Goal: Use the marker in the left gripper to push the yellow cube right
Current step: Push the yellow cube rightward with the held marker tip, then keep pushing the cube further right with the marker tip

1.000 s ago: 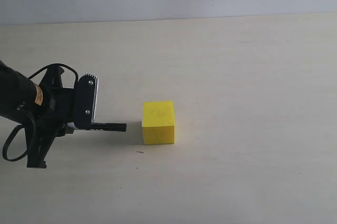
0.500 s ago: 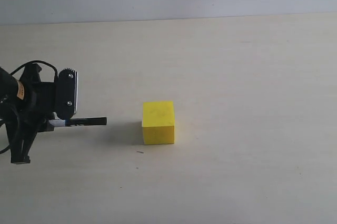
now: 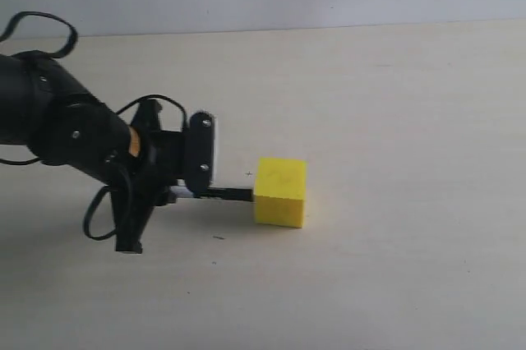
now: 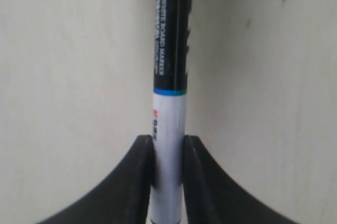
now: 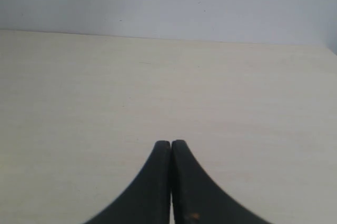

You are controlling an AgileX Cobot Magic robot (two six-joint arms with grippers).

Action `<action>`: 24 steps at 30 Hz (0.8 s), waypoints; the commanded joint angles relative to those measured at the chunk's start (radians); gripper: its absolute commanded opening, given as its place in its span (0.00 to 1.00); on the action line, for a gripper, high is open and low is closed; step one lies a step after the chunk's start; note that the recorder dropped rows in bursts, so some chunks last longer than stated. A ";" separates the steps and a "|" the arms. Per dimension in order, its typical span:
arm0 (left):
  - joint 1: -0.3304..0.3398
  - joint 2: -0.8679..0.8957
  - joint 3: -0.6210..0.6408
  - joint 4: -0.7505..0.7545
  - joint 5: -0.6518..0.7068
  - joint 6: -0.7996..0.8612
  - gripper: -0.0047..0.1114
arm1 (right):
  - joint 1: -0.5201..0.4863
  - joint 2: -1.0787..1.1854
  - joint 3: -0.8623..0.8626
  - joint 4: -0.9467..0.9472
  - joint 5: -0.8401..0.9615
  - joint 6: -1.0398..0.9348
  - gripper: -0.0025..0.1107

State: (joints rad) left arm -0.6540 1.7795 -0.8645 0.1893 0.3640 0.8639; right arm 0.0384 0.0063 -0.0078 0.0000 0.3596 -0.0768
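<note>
The yellow cube (image 3: 280, 192) rests on the pale table just right of centre. My left gripper (image 3: 182, 194) is shut on the marker (image 3: 222, 194), which sticks out level to the right, its black tip touching the cube's left face. In the left wrist view the marker (image 4: 169, 87) runs straight out from between the two black fingers (image 4: 138, 182), white barrel clamped, black cap beyond; the cube does not show there. My right gripper (image 5: 171, 143) is shut on nothing, its fingers pressed together above bare table, and it is absent from the exterior view.
The left arm's black cable (image 3: 103, 214) loops down beside the wrist. A small dark speck (image 3: 218, 237) lies on the table in front of the marker. The table's far edge (image 3: 329, 28) meets a pale wall.
The left arm first drew back left, then swung right with the marker. The marker's tip reached the cube, and the cube has slid right by about its own half width.
</note>
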 commanded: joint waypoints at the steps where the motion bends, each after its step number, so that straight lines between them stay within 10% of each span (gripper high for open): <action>1: -0.076 0.018 -0.050 -0.015 0.033 -0.014 0.04 | -0.004 -0.006 0.003 0.000 -0.010 -0.001 0.02; 11: -0.022 0.028 -0.057 -0.017 0.098 -0.040 0.04 | -0.004 -0.006 0.003 0.000 -0.010 -0.001 0.02; 19: -0.156 0.113 -0.157 -0.029 0.024 -0.088 0.04 | -0.004 -0.006 0.003 0.000 -0.010 -0.001 0.02; 24: -0.082 0.116 -0.157 -0.025 0.179 -0.118 0.04 | -0.004 -0.006 0.003 0.000 -0.010 -0.001 0.02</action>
State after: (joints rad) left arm -0.7672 1.8985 -1.0143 0.1666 0.4810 0.7664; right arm 0.0384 0.0063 -0.0078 0.0000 0.3596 -0.0768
